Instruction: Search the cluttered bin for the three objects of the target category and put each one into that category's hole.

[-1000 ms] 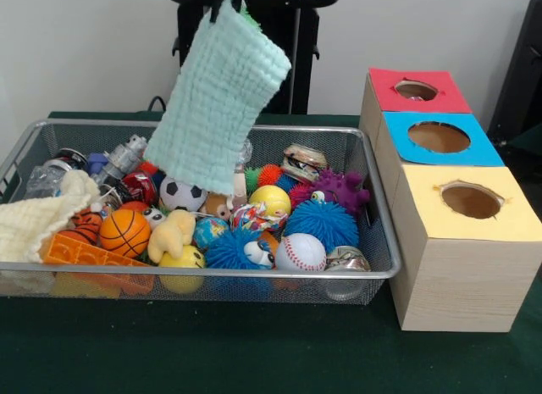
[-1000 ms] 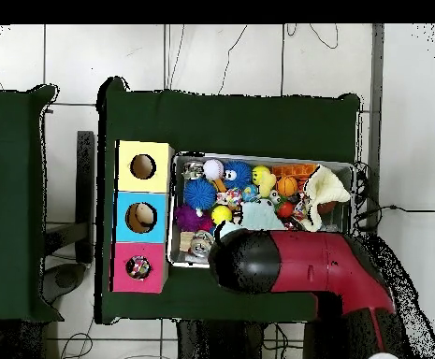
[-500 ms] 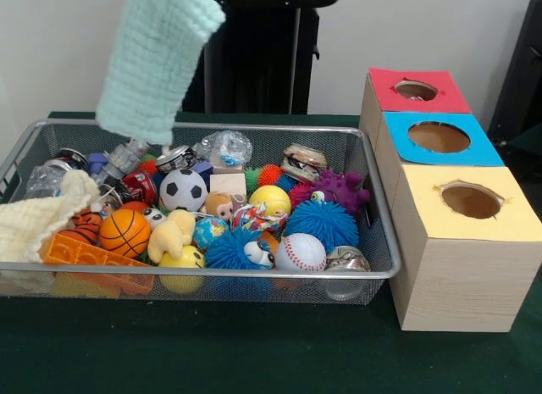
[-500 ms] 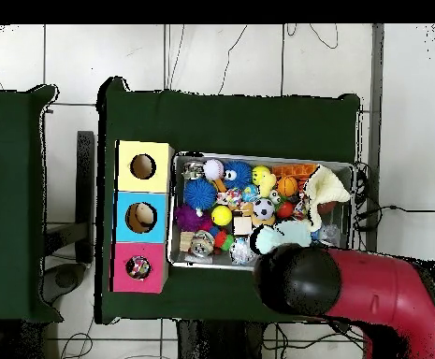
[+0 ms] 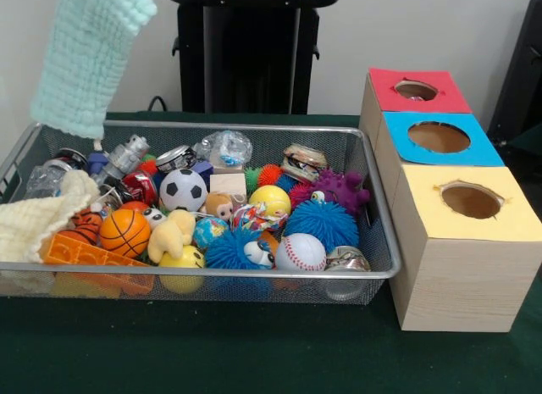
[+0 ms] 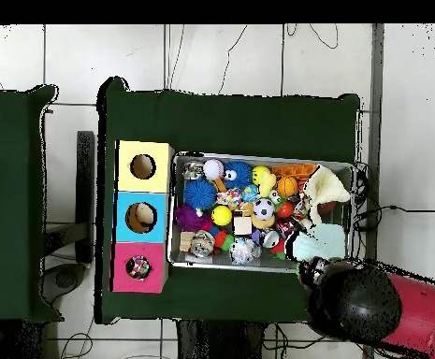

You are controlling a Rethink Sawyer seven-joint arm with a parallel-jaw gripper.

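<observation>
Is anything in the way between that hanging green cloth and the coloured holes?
The mint green cloth hangs above the wire bin's far left corner. The toy clutter lies below it; nothing visible stands between it and the box with three holes to the right.

Two cloths (image 5: 89, 59) (image 5: 38, 216), three holes (image 5: 470, 199) (image 5: 438, 136) (image 5: 416, 90) — one bin (image 5: 373, 267)

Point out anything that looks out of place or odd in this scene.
A mint cloth hangs in the air above the bin's far corner, lifted clear of the toys; the hand holding it is out of sight in the front view. A cream cloth droops over the rim on the same side. Nothing looks spilled or damaged.
</observation>
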